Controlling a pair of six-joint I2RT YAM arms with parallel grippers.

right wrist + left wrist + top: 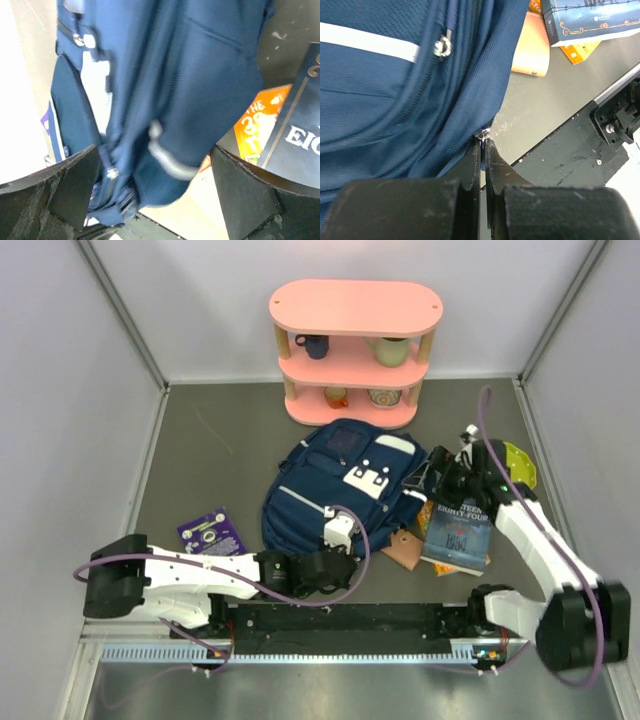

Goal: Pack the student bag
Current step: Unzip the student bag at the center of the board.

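Observation:
The student bag (340, 490), navy with thin white stripes and a white patch, lies flat mid-table. My left gripper (337, 543) is at its near edge. In the left wrist view the left gripper (483, 145) is shut on a small metal zipper pull (484, 133) at the edge of the bag (395, 90). My right gripper (442, 477) is at the bag's right side. In the right wrist view the right gripper (155, 170) is open wide, with blurred bag fabric (190, 75) and a grey loop showing between its fingers. I cannot tell whether it touches the bag.
A dark blue book (458, 535) lies on an orange book (257, 125) right of the bag, with a peach flat item (405, 548) beside them. A purple booklet (212, 532) lies at the left. A pink shelf (355, 305) with mugs stands behind.

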